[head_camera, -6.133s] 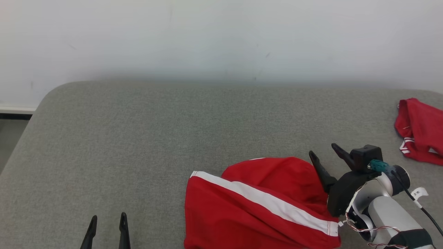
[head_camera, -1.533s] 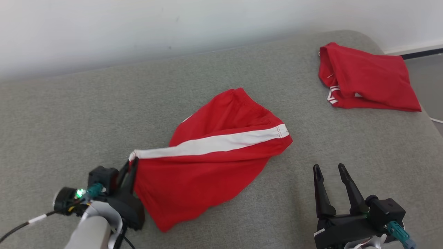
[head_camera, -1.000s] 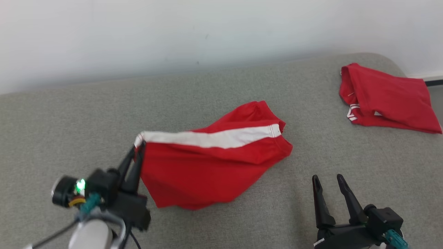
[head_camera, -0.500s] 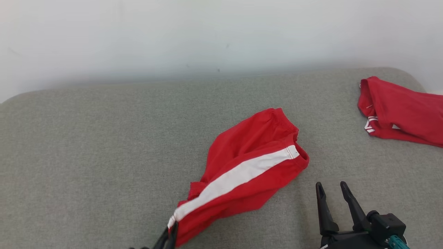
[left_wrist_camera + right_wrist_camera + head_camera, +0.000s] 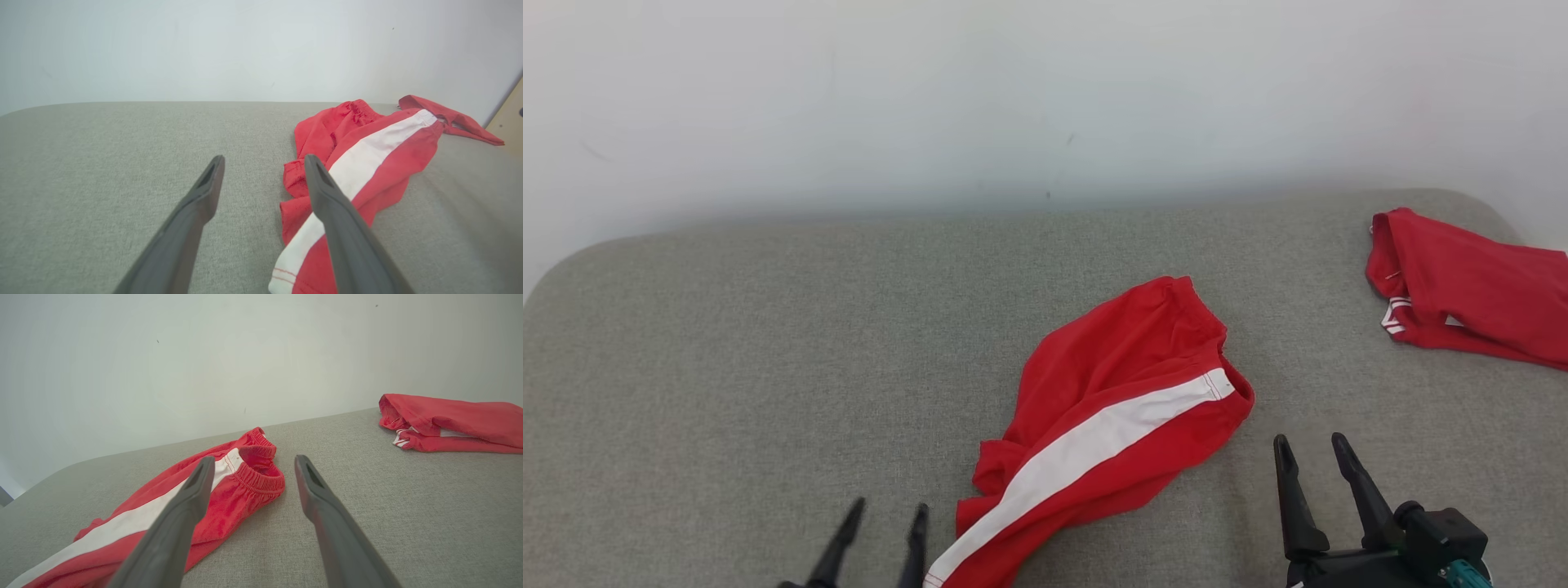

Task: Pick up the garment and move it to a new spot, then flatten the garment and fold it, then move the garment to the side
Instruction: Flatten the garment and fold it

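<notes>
white-striped red cloth shorts slant between left gripper and right gripper, both wide open, empty; left nearer.

At near left, left claw shown with fingers spread apart, right claw at near right, fingers likewise parted, both pointed away

garment smooth matt cloth; cushion coarse grey weave, probably upholstery.

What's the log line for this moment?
left gripper open, empty | right gripper open, empty | red shorts crumpled on grey cushion, not flattened
</notes>
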Controlling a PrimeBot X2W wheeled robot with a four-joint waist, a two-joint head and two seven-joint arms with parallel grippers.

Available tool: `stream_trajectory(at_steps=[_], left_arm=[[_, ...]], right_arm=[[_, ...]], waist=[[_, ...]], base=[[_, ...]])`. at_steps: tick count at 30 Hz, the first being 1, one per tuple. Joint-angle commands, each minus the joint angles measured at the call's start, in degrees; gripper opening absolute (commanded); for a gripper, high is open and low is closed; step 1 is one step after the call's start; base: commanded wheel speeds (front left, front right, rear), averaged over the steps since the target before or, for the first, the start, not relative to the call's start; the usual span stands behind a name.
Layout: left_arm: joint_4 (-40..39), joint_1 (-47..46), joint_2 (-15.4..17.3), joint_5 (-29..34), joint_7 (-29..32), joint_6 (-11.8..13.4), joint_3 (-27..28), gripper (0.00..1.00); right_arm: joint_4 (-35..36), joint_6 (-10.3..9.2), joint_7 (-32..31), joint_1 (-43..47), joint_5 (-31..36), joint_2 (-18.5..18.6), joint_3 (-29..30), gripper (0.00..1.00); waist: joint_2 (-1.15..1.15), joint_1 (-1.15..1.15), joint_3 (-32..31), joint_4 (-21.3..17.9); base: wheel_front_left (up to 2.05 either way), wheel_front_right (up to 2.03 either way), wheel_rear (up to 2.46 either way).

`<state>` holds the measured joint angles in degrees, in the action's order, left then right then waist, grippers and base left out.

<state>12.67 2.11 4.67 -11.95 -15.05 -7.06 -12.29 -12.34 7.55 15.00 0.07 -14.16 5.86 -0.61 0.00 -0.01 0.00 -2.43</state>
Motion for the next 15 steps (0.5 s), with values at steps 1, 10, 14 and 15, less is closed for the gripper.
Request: stream_trajectory(at_steps=[1,10,14,15], left_arm=[[-1.17,0.81,-0.12,0.99,-0.15,0.34,1.37,1.00],[-6.41,2.50,-0.11,2.67,-0.15,1.10,11.59,1.00],[-7.99,3.92,-0.38,3.52,-0.15,1.35,14.65,1.00],[-8.21,4.30,-0.44,3.43,-0.15,1.36,15.42,1.00]], right_arm=[[0.39,-0.17,0.23,0.48,-0.40,0.06,0.21,1.00],[1.65,-0.17,0.23,1.26,-0.23,-0.31,1.14,1.00],[1.96,-0.17,0.23,1.96,0.00,-0.47,1.65,1.00],[2.02,-0.17,0.23,2.12,0.04,-0.51,1.78,1.00]], waist=[[0.00,0.01,-0.25,0.03],[0.00,0.01,-1.39,0.25],[0.00,0.01,-1.99,0.47],[0.00,0.01,-2.13,0.53]], base=[[0.00,0.00,0.00],[0.00,0.00,0.00],[0.00,0.00,0.00],[0.00,0.00,0.00]])
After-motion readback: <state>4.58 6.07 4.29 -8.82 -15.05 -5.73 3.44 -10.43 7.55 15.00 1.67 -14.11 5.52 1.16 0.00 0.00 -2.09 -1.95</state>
